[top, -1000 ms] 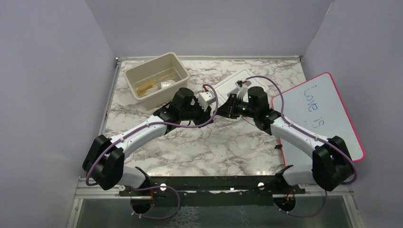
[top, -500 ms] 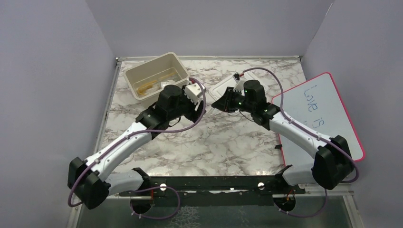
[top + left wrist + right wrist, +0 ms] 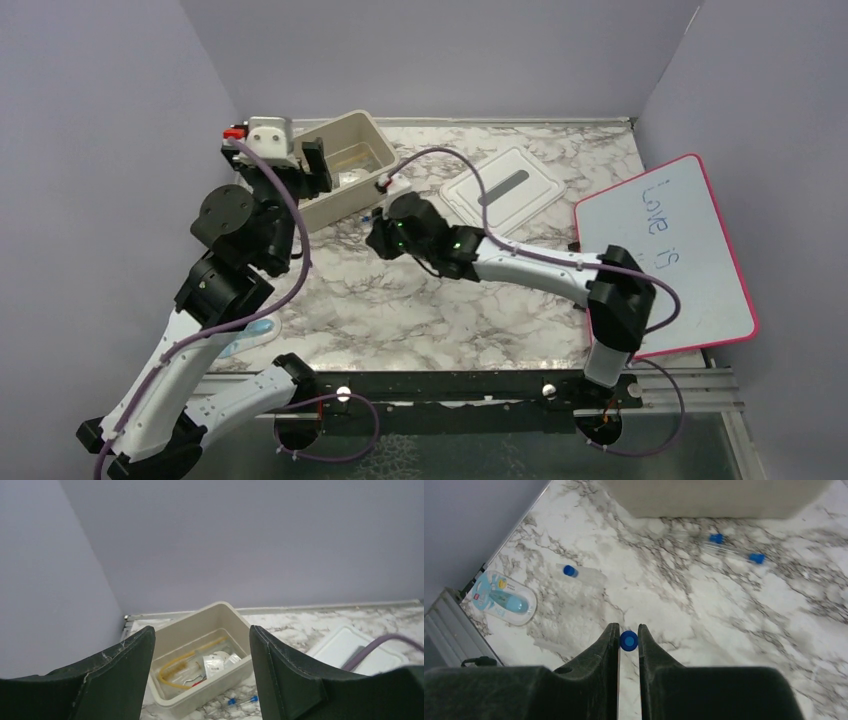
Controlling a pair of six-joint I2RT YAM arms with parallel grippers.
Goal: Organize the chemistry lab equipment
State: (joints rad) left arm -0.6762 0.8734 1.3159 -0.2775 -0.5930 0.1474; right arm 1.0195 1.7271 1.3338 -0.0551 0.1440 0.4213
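My right gripper (image 3: 628, 630) is shut on a small clear tube, its blue cap (image 3: 628, 640) showing between the fingertips. In the top view the right gripper (image 3: 376, 238) hangs low over the marble in front of the beige bin (image 3: 372, 130). Three more blue-capped tubes (image 3: 570, 570) (image 3: 734, 550) lie loose on the table. My left gripper (image 3: 200, 630) is open and empty, raised above the bin's near left side (image 3: 300, 172). Inside the bin (image 3: 235, 617) lie the amber tubing loop (image 3: 175, 667), a black-and-white packet (image 3: 212, 664) and metal tongs (image 3: 192, 681).
The bin's white lid (image 3: 505, 187) lies flat right of the bin. The red-bordered whiteboard (image 3: 665, 250) leans at the right edge. A light-blue oval packet (image 3: 501, 600) lies near the table's front left (image 3: 250, 335). Grey walls close in on three sides.
The left arm has lifted and swung back to the left, above the bin. The right arm has swung left off the lid and now hangs in front of the bin.
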